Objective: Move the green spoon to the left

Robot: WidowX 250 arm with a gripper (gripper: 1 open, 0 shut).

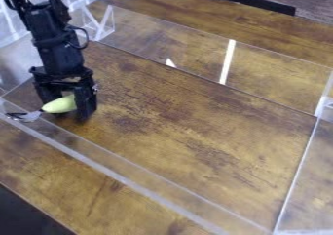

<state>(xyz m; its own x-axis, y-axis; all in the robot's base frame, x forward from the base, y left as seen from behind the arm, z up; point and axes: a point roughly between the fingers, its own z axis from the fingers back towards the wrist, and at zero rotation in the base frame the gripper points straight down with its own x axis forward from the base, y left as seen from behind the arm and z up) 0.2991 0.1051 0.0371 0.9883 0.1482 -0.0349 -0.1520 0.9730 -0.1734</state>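
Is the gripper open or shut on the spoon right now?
Open. The gripper has its fingers spread either side of the green spoon, which lies flat on the table.

light: bright, even | glare: white streak on table (228,61) | focus: soft, low-resolution | shadows: faint

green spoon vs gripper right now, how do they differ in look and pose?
The green spoon lies flat on the wooden table; the gripper stands upright, pointing down over it. The spoon's handle is pale yellow-green and rounded; the gripper is black and angular, jaws spread open. Both sit at the table's left end.
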